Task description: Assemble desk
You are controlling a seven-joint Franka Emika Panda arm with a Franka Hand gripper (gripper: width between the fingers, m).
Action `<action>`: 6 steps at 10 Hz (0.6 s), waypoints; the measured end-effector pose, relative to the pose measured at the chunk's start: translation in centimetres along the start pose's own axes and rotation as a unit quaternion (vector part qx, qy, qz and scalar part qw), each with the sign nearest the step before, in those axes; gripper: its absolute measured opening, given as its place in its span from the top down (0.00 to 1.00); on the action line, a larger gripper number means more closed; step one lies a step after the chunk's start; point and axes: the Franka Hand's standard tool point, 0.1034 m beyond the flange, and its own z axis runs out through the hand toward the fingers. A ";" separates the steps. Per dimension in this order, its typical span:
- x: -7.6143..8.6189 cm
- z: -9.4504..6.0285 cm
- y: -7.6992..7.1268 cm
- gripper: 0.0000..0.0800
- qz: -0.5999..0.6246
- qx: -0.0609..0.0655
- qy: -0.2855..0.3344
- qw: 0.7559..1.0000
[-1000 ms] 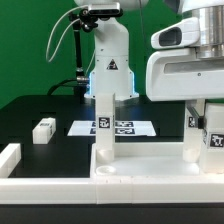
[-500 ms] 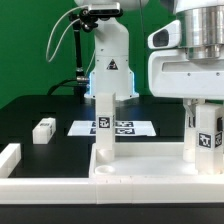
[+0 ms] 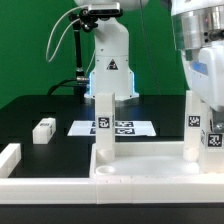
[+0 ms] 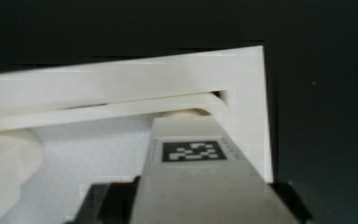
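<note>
black matte table (image 3: 40, 105) fills the scene, with a green backdrop (image 3: 25, 40) behind it on the exterior view's left and the arm's white base (image 3: 110, 60) standing at the far side, a dark cable (image 3: 62, 45) looping beside it. low white rails (image 3: 10, 157) edge the near part of the table. flat on the black surface, in front of the base, lies the marker board (image 3: 128, 128), a thin white sheet printed with black tags. one tabletop tray (image 3: 150, 170) of the desk sits nearest the camera, white smooth plastic with raised rims, lying with its underside up. two square legs stand upright on it: one leg (image 3: 104, 125) at its corner on the exterior view's left, another leg (image 3: 192, 125) toward the exterior view's right, each a plain white post bearing a black-and-white square tag. a third leg (image 3: 43, 129) lies loose on the table, well apart from the tray, toward the exterior view's left; a fourth is at the exterior view's right edge, at the gripper. the gripper (image 3: 212, 130), glossy white housing with dark fingers, hangs at the exterior view's right edge just beside the right-hand post. in the wrist view the dark fingers (image 4: 105, 205) sit on either side of the fourth tagged leg (image 4: 197, 165), which rises from the tray's corner (image 4: 158, 85), but whether they pinch it or stand slightly off it cannot be told.
</note>
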 end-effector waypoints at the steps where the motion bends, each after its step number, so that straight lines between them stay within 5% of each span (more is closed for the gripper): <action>1: 0.1 0.0 0.0 0.63 0.021 0.000 -0.002 1.000; 6: 0.4 0.1 -0.2 0.63 0.088 0.004 0.001 0.996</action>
